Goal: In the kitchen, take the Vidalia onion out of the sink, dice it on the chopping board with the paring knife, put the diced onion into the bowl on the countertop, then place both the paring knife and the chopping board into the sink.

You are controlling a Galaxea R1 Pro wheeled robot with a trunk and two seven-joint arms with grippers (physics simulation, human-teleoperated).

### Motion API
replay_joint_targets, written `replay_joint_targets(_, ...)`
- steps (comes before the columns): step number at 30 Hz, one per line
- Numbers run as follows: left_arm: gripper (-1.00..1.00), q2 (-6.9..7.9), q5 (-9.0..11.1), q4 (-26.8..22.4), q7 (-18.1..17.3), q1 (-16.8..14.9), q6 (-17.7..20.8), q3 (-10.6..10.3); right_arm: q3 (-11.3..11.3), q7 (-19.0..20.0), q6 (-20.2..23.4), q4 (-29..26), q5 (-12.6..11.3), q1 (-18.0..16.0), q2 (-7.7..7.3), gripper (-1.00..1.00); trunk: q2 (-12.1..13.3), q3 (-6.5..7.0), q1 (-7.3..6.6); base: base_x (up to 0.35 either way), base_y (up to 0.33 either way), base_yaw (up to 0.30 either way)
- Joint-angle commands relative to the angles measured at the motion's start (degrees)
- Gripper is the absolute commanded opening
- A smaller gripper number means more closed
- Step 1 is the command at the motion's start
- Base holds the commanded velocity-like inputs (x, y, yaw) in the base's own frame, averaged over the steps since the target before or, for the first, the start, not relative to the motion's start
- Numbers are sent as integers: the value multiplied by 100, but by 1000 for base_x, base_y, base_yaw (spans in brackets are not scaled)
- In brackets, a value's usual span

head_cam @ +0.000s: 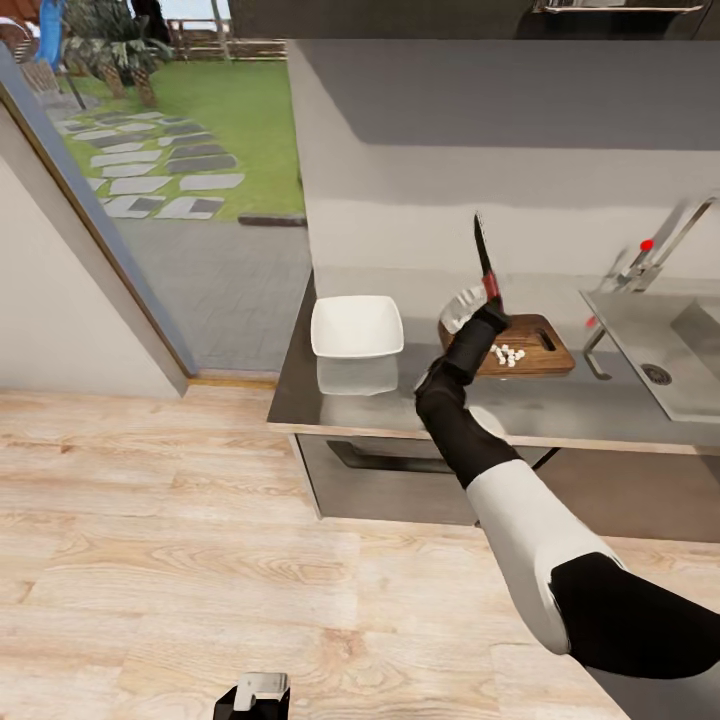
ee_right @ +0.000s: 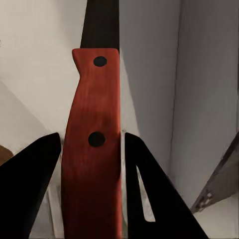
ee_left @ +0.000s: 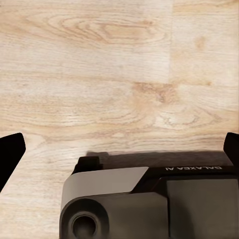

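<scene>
My right gripper point(head_cam: 489, 308) is shut on the paring knife point(head_cam: 485, 258), whose red handle point(ee_right: 92, 164) sits between the black fingers point(ee_right: 149, 189) and whose dark blade points up. It hovers above the left end of the brown chopping board point(head_cam: 535, 345) on the grey countertop point(head_cam: 400, 400). Diced onion point(head_cam: 508, 354), tiny whitish bits, lies on the board. The white bowl point(head_cam: 356, 325) stands left of the board. The steel sink point(head_cam: 665, 350) with its tap point(head_cam: 660, 245) is at the right. My left gripper point(ee_left: 119, 149) hangs open over the wooden floor, fingertips point(ee_left: 10, 154) wide apart.
Wooden floor point(head_cam: 150, 550) spreads in front of the counter. A drawer with a dark bar handle point(head_cam: 385, 462) is below the worktop. A glass door at the left looks out on a garden point(head_cam: 180, 130). A grey wall point(head_cam: 480, 150) backs the counter.
</scene>
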Motion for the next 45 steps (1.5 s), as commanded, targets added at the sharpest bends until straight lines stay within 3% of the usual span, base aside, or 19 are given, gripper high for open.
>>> replay_joint_targets(1,100,-1,-8,26,32,-10,-40,-16,52,51,110,109,163,-5,0,-100,-8,-7,2,0,0,0)
replay_joint_targets(4,100,-3,-8,26,34,-10,-40,-17,218,210,210,605,351,-5,0,-100,-8,-7,2,0,0,0)
replay_joint_targets(7,100,-7,-7,26,34,-10,-40,-22,299,378,219,1498,397,-5,0,-100,-8,-7,2,0,0,0)
replay_joint_targets(10,100,-12,-9,26,34,-10,-40,-24,300,402,212,1628,392,-5,0,-100,-8,-7,2,0,0,0)
replay_joint_targets(20,100,-15,-13,26,25,-10,193,-24,258,399,195,1597,364,-5,0,-100,-8,-7,2,0,0,0)
replay_joint_targets(45,100,-41,-13,26,-1,-10,204,-24,247,348,243,1467,373,-5,0,-100,-8,-7,2,-88,0,0)
